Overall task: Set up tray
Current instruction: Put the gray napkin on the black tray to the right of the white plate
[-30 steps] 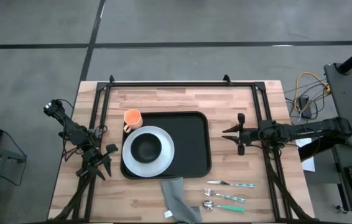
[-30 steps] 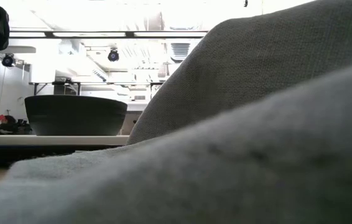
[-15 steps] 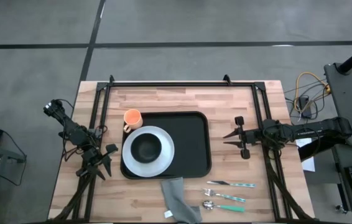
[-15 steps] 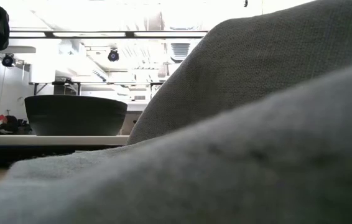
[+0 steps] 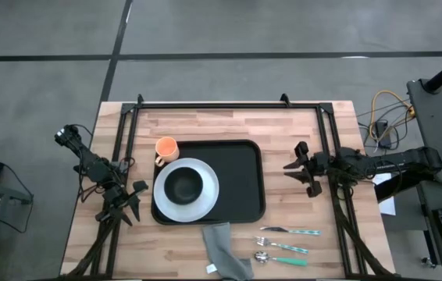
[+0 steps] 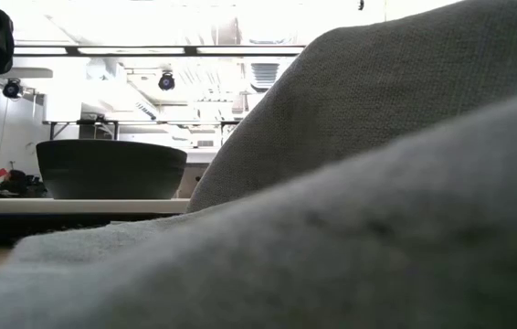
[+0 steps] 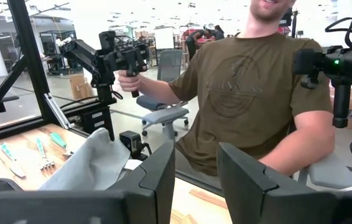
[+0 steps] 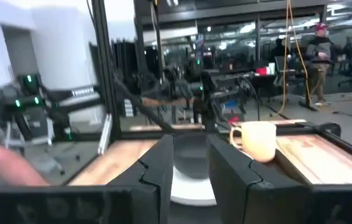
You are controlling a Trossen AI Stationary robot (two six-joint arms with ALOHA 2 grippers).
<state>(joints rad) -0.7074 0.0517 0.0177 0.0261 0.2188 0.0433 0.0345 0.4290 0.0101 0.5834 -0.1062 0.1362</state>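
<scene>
Black tray holds plate; R gripper nearly closed beside it.

The black rectangular tray lies flat at the table's middle, rounded corners, low raised rim.

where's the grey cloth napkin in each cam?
High view: grey folded cloth napkin, at the table's front edge.
Low view: up close, fills most of the picture.
Left wrist view: pale heap on the table.
Right wrist view: not in it.
Landmark: small black bowl.
</scene>
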